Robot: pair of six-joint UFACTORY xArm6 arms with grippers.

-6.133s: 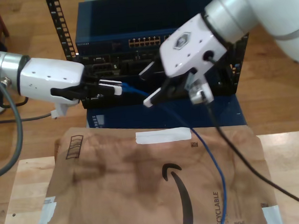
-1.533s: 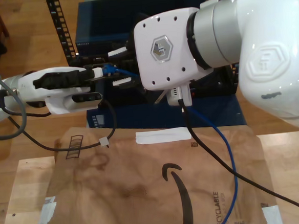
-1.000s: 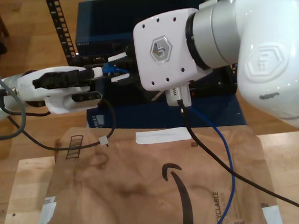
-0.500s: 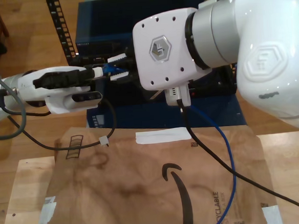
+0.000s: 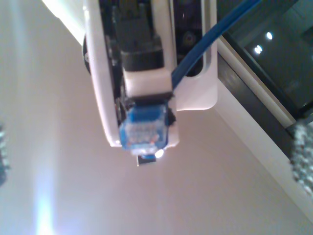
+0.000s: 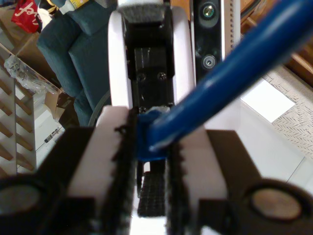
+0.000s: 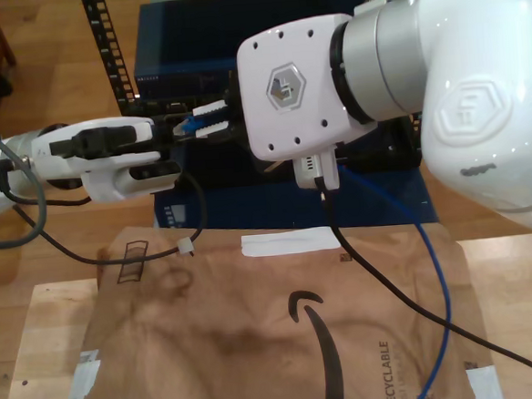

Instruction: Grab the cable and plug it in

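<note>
The blue cable [image 7: 443, 315] hangs from the second arm down over the table at the exterior view's right. Its plug [image 7: 188, 127] sits at the tips of my second gripper [image 7: 207, 120], which points toward the exterior view's left and is shut on it. In the second wrist view the black pads of my second gripper [image 6: 149, 147] pinch the cable [image 6: 234, 63]. My first gripper [image 7: 172, 137] faces it from the exterior view's left, just short of the plug. The first wrist view looks at the plug [image 5: 145, 129]. My first gripper [image 6: 149, 73] shows fingers apart.
A blue equipment rack [image 7: 190, 31] with a perforated rail [image 7: 99, 38] stands behind both grippers. A brown paper mailer [image 7: 257, 337] covers the wooden table [image 7: 40, 361]. A black robot cable [image 7: 392, 300] trails across the mailer; another loops under the first arm [image 7: 115, 260].
My first gripper has backed a little toward the exterior view's left, off the plug. The hanging cable has swung toward the exterior view's right. My second gripper keeps its hold.
</note>
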